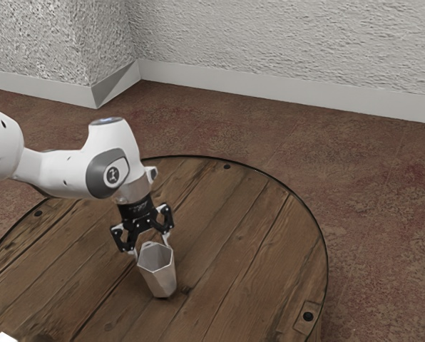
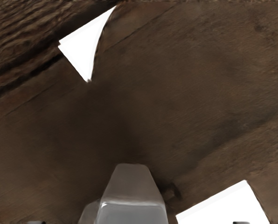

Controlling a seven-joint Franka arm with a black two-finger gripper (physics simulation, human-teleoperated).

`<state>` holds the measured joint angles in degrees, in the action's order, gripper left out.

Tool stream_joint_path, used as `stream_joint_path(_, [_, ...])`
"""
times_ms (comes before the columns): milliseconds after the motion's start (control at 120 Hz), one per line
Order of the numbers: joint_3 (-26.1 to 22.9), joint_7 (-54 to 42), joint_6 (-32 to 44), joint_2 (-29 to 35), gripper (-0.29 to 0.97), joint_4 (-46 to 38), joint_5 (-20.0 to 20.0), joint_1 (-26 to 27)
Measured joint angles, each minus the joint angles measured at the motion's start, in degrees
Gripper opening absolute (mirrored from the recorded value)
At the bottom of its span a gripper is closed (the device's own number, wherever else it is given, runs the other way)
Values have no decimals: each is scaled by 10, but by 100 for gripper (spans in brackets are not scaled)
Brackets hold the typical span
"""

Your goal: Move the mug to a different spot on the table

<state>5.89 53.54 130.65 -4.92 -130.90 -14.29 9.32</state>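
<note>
- Currently the arm (image 1: pixel 63 171) comes in from the exterior view's left and bends down over the table (image 1: pixel 255 235), a round top of dark planks with a black rim.
- The gripper (image 1: pixel 150 246) points downward, right at the mug's mouth.
- Its claw stands wide: one finger on each side of the rim, and neither looks pressed against it, so nothing is held.
- The mug (image 1: pixel 157 274) is pale grey and faceted. It sits mouth up on the planks, left of the table's middle in the exterior view and toward its near edge.
- From the wrist, the mug (image 2: pixel 127 200) lies just under the hand, with bare planks (image 2: pixel 176 116) beyond it.
- Around the table are a reddish-brown floor (image 1: pixel 369 164) and rough white walls (image 1: pixel 284 35).
</note>
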Motion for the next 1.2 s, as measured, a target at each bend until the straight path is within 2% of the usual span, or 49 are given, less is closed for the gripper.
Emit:
stream_joint_path(467, [0,43,8,-7,30,-5,17,-2])
stream_joint_path(617, [0,47,9,-12,24,0,38,-2])
stream_joint_path(833, [0,49,5,-12,13,0,46,-2])
stream_joint_path(1200, [-16,48,-67,-10,8,32,38,-17])
